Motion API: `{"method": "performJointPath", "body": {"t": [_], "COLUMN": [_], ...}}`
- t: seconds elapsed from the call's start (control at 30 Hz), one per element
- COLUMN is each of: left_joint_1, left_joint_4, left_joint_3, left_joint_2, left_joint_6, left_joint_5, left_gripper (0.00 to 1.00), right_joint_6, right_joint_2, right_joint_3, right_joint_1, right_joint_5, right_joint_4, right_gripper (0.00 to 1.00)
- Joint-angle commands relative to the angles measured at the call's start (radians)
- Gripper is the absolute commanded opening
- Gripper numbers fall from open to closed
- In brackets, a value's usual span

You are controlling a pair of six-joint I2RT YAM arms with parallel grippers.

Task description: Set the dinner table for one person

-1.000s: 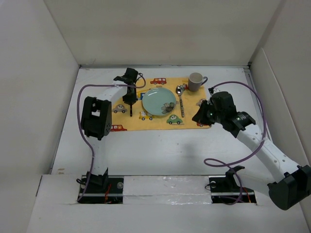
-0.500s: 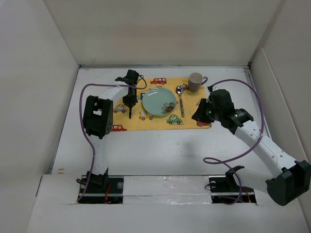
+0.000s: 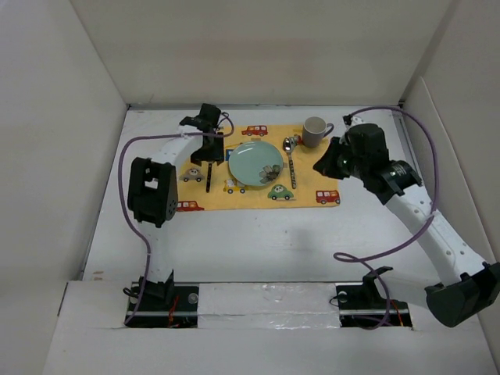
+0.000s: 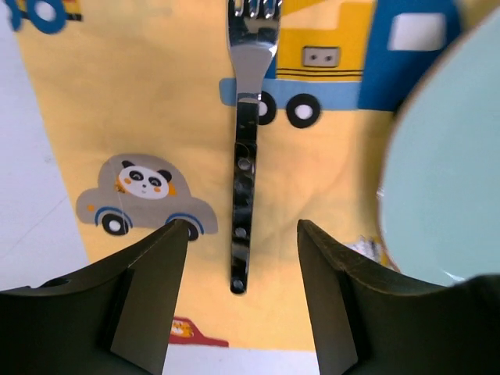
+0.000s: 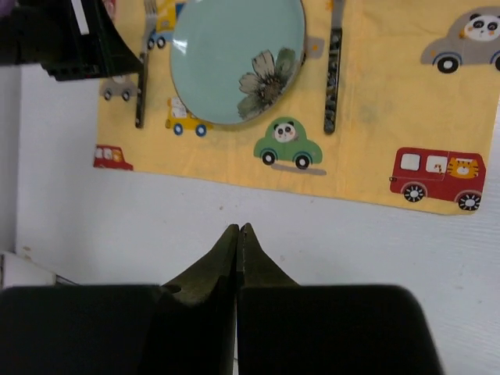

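The large flat white dinner table (image 3: 258,234) lies beneath both arms, carrying a yellow cloth placemat printed with cartoon cars (image 3: 250,200). The left gripper (image 4: 241,230) has its jaws spread, and the handle end of a metal fork (image 4: 246,156) shows between them, beside a round pale-green plate (image 4: 445,172). The right gripper (image 5: 237,234) has its jaws pressed together over bare tabletop, the placemat's edge just beyond their tips.

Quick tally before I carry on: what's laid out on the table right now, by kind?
On the dinner table:
Placemat: 1
Plate: 1
Fork: 1
Spoon: 1
Mug: 1
Total: 5
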Motion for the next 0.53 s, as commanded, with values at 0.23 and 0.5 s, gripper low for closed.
{"method": "performJointPath", "body": {"t": [0.23, 0.5], "left_joint_1": [0.005, 0.014], "left_joint_4": [0.147, 0.188], "left_joint_3": [0.027, -0.162], "left_joint_2": [-0.667, -0.933], "left_joint_6": [-0.133, -0.200], "left_joint_5": [0.161, 0.115], "left_gripper": [0.73, 0.86], "right_joint_6": [-0.024, -0.027], "right_joint_2": [-0.219, -0.304], "right_joint_3": [0.357, 0.273], "right_joint_1": [-0.066, -0.114], "right_joint_5": [0.270, 0.410], "right_joint_4": [0.065, 0.115], "right_gripper": [0.17, 0.46]}}
